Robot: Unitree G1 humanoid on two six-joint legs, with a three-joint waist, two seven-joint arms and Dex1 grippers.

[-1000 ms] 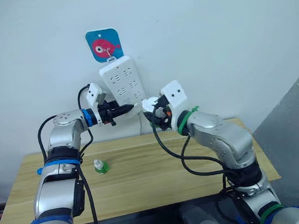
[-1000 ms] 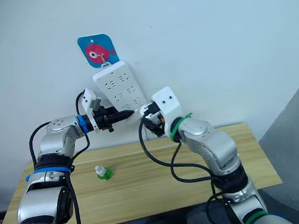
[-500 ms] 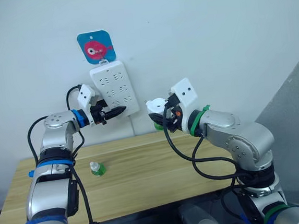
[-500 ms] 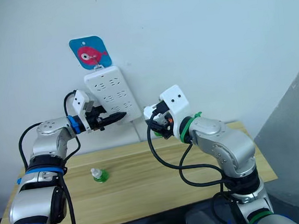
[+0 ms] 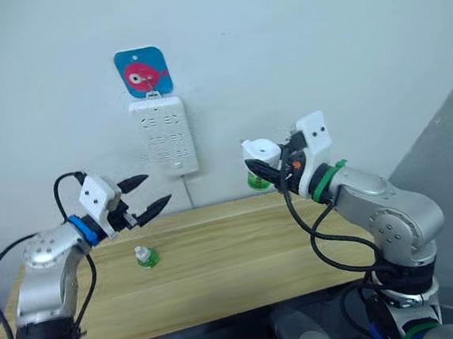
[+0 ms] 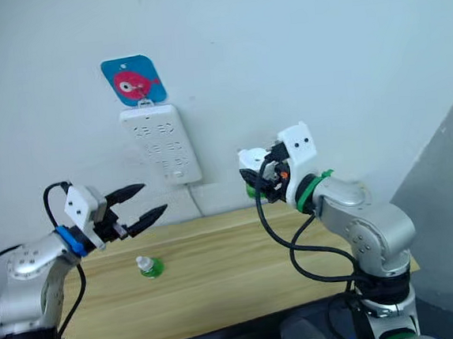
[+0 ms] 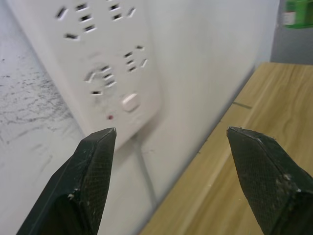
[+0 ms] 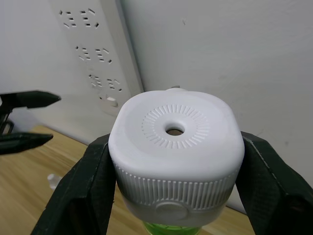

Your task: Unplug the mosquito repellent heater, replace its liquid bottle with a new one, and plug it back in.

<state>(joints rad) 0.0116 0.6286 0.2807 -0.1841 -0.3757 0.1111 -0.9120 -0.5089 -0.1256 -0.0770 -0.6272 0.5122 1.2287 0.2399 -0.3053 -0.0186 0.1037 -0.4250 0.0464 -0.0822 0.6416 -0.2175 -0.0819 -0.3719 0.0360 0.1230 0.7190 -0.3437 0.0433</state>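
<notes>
At centre frame the right gripper [image 5: 267,166] clenches the mosquito repellent heater [image 5: 258,152]; at lower left the left gripper [image 5: 149,193] hangs released below the power strip [image 5: 163,135].

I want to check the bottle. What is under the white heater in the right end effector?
A green bottle hangs under the heater, held by the right end effector. Its lower part is hidden.

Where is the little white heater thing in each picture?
Left eye view: the heater is right of centre, held in the right hand.
Right eye view: heater, centre, same hand.
Left wrist view: I can't make it out.
Right wrist view: heater, centre, between the fingers.
Shared landmark: the white power strip on the wall.
</notes>
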